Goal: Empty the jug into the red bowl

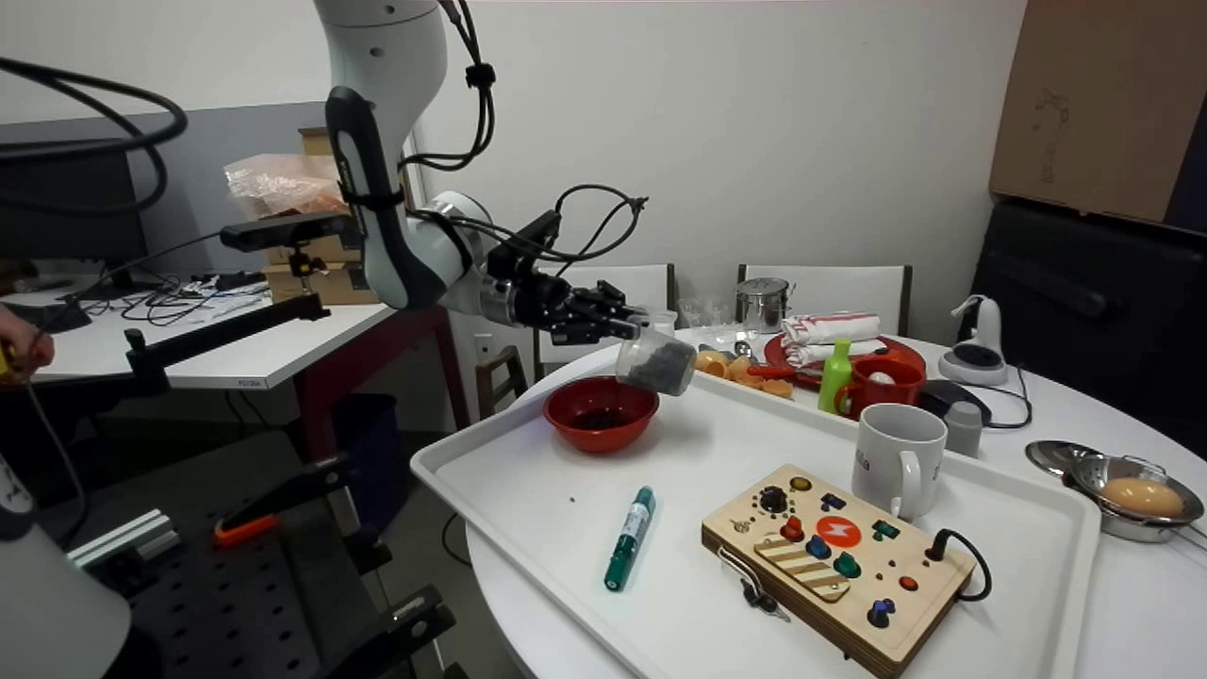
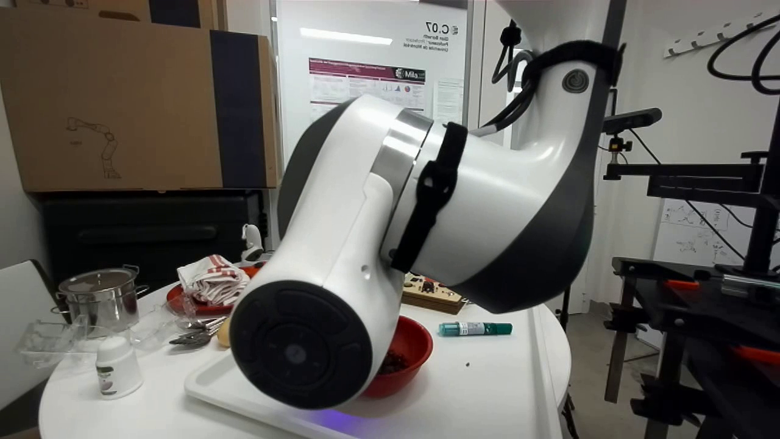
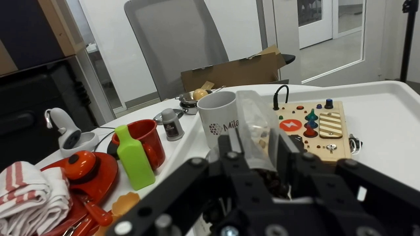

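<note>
Our end effector [image 3: 260,141] is clamped on the clear-walled jug [image 1: 651,358], tilted near the rim of the red bowl [image 1: 603,440]. Should its mouth miss that rim, or the grip slip, we'd likely scatter its dark contents [image 1: 668,369] over the tray [image 1: 528,509]. The wrist view shows the pinched wall; in an exterior view the arm [image 2: 329,231] hides the jug.

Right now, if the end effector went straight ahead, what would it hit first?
Probably the white mug, met by the jug that the end effector holds; depth is unclear, so the wooden box could come first.
</note>
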Action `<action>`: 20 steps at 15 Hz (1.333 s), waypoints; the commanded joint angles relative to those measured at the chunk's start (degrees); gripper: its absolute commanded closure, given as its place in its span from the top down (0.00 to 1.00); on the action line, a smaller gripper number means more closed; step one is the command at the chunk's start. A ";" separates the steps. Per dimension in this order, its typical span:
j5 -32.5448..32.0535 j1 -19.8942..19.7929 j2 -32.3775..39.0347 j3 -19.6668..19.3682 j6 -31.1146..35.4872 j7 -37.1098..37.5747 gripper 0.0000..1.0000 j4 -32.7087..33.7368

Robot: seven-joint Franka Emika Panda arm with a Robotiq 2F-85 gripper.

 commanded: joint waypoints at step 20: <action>5.20 0.02 -1.16 2.48 -4.41 1.41 0.07 -3.36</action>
